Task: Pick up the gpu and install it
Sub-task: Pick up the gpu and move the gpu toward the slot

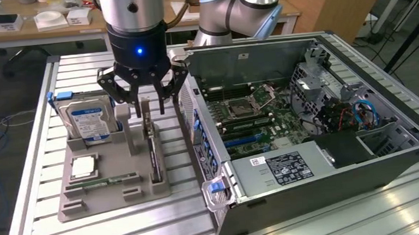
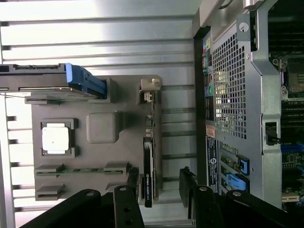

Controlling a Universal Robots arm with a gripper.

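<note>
Item: gpu, standing on edge in tray, to the exterior view's left of the case. Fingers: I am hovering with them open, one either side of its top edge, gripping nothing. Handling, as I judge it: to squeeze the card centred and level, clear of the fan.

Silver arm, black gripper.
The arm has grey tubes and pale blue joint caps; the gripper's black body carries a lit blue dot above black linked fingers.
</note>
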